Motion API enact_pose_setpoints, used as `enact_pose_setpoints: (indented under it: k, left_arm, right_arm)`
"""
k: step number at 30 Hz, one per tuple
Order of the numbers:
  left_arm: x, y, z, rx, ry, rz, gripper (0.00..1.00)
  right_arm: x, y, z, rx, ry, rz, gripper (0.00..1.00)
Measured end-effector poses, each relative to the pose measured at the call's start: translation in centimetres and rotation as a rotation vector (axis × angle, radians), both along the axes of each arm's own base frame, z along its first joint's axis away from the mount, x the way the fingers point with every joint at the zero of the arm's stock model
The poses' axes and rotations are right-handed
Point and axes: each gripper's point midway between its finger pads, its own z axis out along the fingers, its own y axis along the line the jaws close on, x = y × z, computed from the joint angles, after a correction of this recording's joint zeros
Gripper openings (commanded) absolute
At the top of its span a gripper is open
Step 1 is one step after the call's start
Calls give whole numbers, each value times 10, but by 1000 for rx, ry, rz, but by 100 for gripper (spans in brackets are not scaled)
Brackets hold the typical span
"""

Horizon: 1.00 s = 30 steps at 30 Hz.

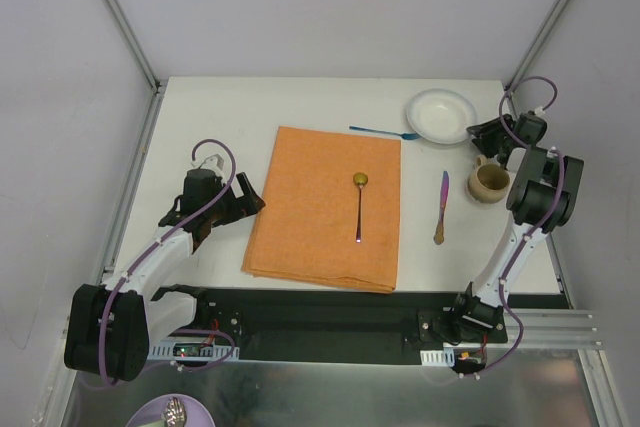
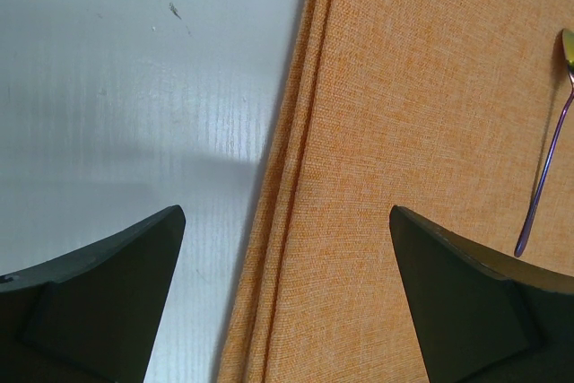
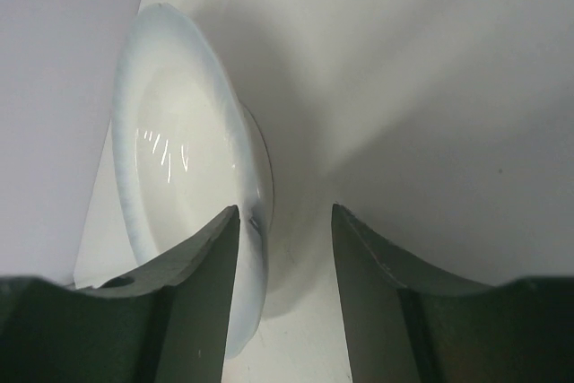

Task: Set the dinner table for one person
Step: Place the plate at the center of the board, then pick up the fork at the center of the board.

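Observation:
The white dinner table (image 1: 220,107) carries an orange placemat (image 1: 325,207) at its middle. On the placemat lies a spoon (image 1: 359,207) with a gold bowl and a purple handle. A white plate (image 1: 440,115) sits at the back right. My right gripper (image 1: 478,133) is at the plate's right rim and is open. In the right wrist view the right gripper (image 3: 284,208) straddles the rim of the plate (image 3: 179,159), one finger over the inside and one outside. My left gripper (image 1: 250,197) is open over the placemat's left edge, and the left wrist view shows the left gripper (image 2: 287,211) with nothing in it.
A blue fork (image 1: 383,132) lies between the placemat's back edge and the plate. A purple and gold knife (image 1: 441,207) lies right of the placemat. A tan mug (image 1: 490,183) stands by the right arm. Metal rails edge the table.

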Motion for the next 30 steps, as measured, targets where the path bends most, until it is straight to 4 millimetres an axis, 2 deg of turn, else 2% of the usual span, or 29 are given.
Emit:
enact_pose_setpoints:
  k: [5, 10, 13, 17, 20, 23, 26, 30]
  left_arm:
    - [0, 0, 1, -1, -3, 0, 99]
    - [0, 0, 1, -1, -4, 0, 99]
    - [0, 0, 1, -1, -4, 0, 99]
    - [0, 0, 1, -1, -4, 0, 99]
    - [0, 0, 1, -1, -4, 0, 99]
    - [0, 0, 1, -1, -4, 0, 99]
    - [0, 0, 1, -1, -4, 0, 99]
    - [0, 0, 1, -1, -4, 0, 99]
  right_arm:
    - [2, -9, 18, -61, -32, -19, 49]
    - [5, -17, 54, -119, -94, -31, 50]
    - [6, -16, 78, -132, -138, -25, 50]
    - [6, -3, 105, -129, -191, 6, 50]
    - [9, 22, 117, -124, -215, 55, 50]
    - [9, 62, 120, -118, -224, 128, 50]
    - [-1, 103, 110, -111, -203, 205, 51]
    - [-22, 145, 92, -116, -155, 285, 50]
